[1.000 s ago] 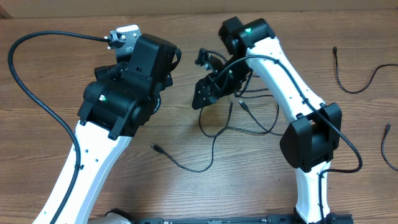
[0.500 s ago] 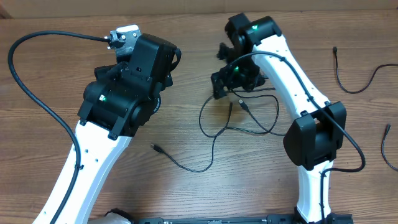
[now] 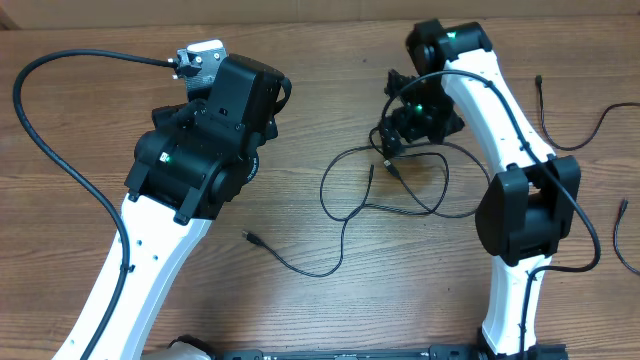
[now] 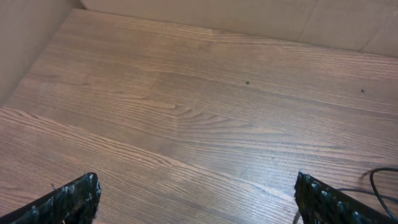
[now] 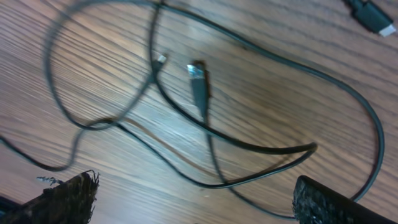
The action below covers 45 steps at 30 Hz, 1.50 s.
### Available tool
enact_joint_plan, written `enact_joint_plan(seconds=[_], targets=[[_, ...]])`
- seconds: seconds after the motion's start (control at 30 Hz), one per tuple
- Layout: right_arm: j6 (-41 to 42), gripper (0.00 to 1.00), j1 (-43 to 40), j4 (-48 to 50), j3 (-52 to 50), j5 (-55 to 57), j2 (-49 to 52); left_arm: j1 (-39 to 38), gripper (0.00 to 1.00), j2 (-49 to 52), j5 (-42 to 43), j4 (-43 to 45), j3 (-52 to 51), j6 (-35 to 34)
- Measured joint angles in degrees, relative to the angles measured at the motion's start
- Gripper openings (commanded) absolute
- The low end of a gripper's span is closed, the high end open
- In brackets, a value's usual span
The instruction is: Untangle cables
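1. The left arm [image 3: 190, 170] has not moved in the last second and stands over the left of the counter [image 4: 186, 112]. The left jaws are spread fully apart and hold nothing. The left wrist view shows only bare wood between the tips.
2. The cables [image 3: 385, 195] lie in a tangled group at the centre of the counter, between the two arms. One loose end [image 3: 252, 238] trails to the near left. The group's left loop, covered a second ago, now lies in plain view. Strands cross at several places, so the group is judged not yet untangled.
3. The right arm [image 3: 470, 90] has carried its wrist rightward, from the left part of the group to its far right part. The right jaws remain fully spread and empty. Beneath them a plug [image 5: 198, 78] and crossing strands lie flat, untouched.
4. At the far right, two separate cords [image 3: 575, 140] lie well apart from the group, unchanged.
5. With no strand in hand, this is judged a repositioning for a fresh pick.
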Motion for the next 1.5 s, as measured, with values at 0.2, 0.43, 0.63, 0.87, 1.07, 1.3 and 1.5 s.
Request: enact_joint_plan(seconds=[0.2,0.43,0.63,0.87,1.07,1.3,1.5], targets=[[-6.1,1.0,-3.28,5.49,-6.64,0.44,0.0,0.0,1.0,0.0,0.0,0.0,0.0,0.0],[-8.79,1.0,-5.51,13.77,-15.34,0.57,0.0,0.0,1.0,0.0,0.0,-0.02,0.0,0.0],[-9.73,1.0,-6.03,18.05,-22.82,0.72,-0.02,0.0,0.99,0.02,0.0,-0.02,0.0,0.0],[-10.27,0.62,-6.1,20.02,-26.08,-0.59,-1.68,0.0,1.0,0.02,0.02,0.0,0.0,0.0],[-9.46,0.15,-6.12,20.17,-27.26,-2.08,-1.66,0.0,1.0,0.07,0.02,-0.02,0.0,0.02],[-6.51,0.04,-6.12,16.11,-26.73,-2.54,-1.55,0.0,1.0,0.07,0.0,-0.02,0.0,0.0],[-5.53,0.04,-6.12,2.01,-15.3,-3.02,-1.01,0.0,0.99,0.07,0.0,-0.04,0.0,0.0]])
